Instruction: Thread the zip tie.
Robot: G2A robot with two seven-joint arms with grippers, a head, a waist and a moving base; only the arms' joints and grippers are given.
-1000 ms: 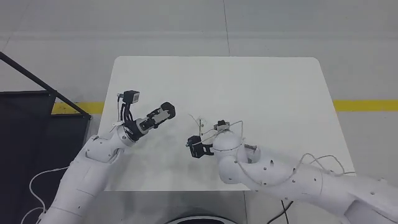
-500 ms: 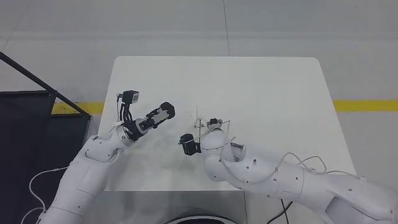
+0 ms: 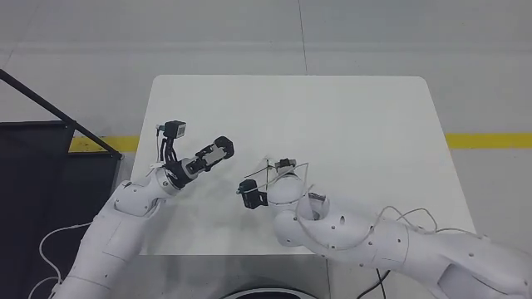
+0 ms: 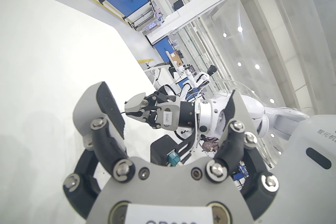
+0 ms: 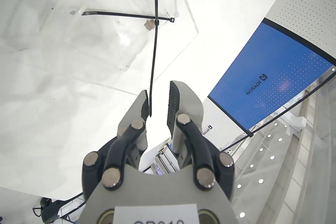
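Zip tie is out over the white table, tail end at the right gripper. Table is the biggest item, with both arms over its near half.

Left gripper has its fingers spread wide with nothing in them, and it's aimed at the right gripper close by. It looks parked as the receiving side for the strap. Right gripper fingers are a narrow gap apart. The strap lies against one pad only and the other pad is clear of it, so it's not clamped. The narrow gap suits so thin a strap.

Clear sheet sits beyond the fingers, seemingly flat on the table. The tie is black and runs straight out from the pad. It crosses a second black strap ending in a small head; can't tell if that's one looped tie or two.

Right wrist view gives that crossing, where the top view gives hairlines. Left wrist view adds the two grippers facing each other.
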